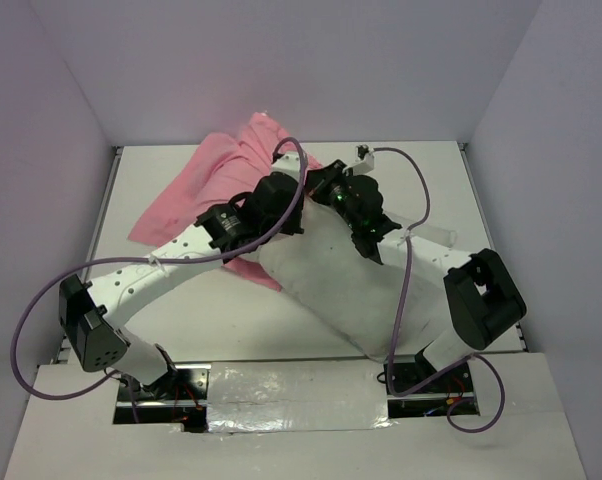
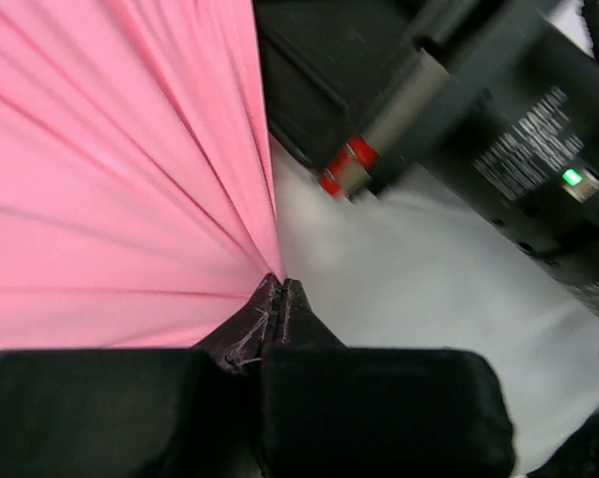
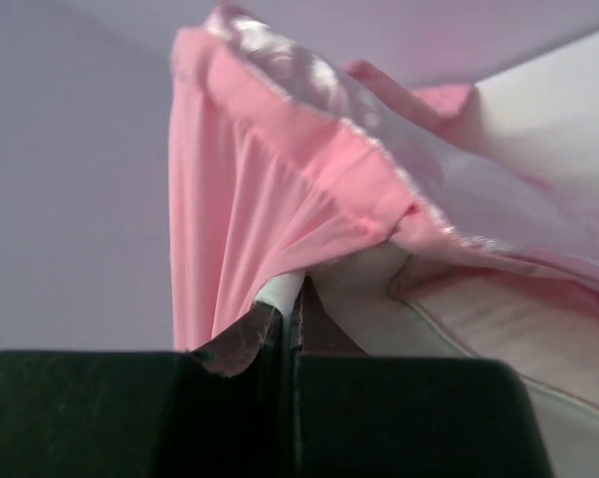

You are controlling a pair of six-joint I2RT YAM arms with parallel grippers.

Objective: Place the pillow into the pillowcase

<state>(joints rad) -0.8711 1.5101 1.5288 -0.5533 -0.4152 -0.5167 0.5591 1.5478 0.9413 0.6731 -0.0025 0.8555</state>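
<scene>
The pink pillowcase (image 1: 216,180) lies bunched at the back left of the table, one end lifted against the white pillow (image 1: 351,285), which lies slantwise in the middle. My left gripper (image 1: 286,205) is shut on a pinch of the pillowcase (image 2: 130,199); the fabric fans out in tight folds from its closed tips (image 2: 280,284), with the pillow (image 2: 409,279) just to the right. My right gripper (image 1: 324,187) (image 3: 292,299) is shut on a white corner of the pillow (image 3: 459,319). The pillowcase (image 3: 250,199) drapes over that corner, its shiny hem on top.
The white table (image 1: 431,190) is boxed in by pale walls on three sides. Purple cables (image 1: 409,270) loop from both arms. In the left wrist view, the right arm's black body (image 2: 518,149) fills the upper right, close above the pillow.
</scene>
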